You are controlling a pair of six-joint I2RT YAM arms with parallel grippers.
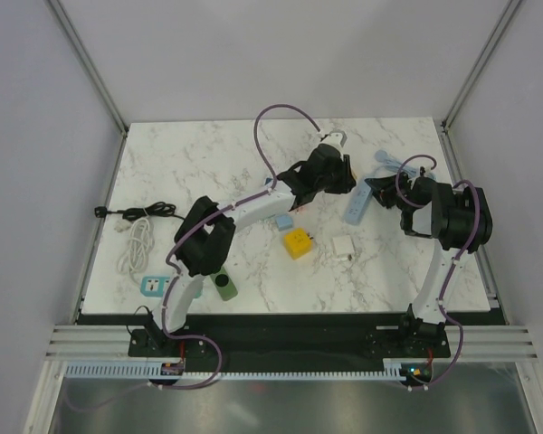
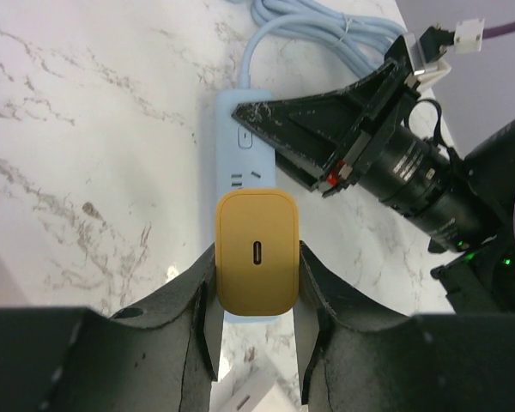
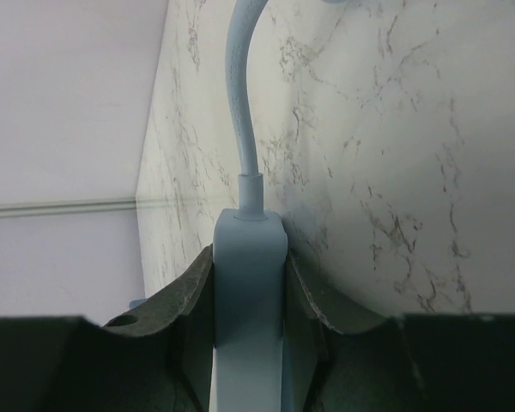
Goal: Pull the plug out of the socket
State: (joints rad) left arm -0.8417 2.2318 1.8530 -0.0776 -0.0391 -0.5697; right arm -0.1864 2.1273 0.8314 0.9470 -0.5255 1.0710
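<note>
At the far right of the white marble worktop [image 1: 208, 163], the pale blue plastic power strip [image 2: 247, 129] lay flat, with the jaws of the right gripper [image 3: 250, 275] clamped on its cord end. The jaws of the left gripper [image 2: 257, 296] pinched the flanks of the yellow rounded-square plug [image 2: 257, 249] in the air above it. Likely light, rigid and slick-sided, so slip risk. Room open above; right arm and worktop edge close.
</note>
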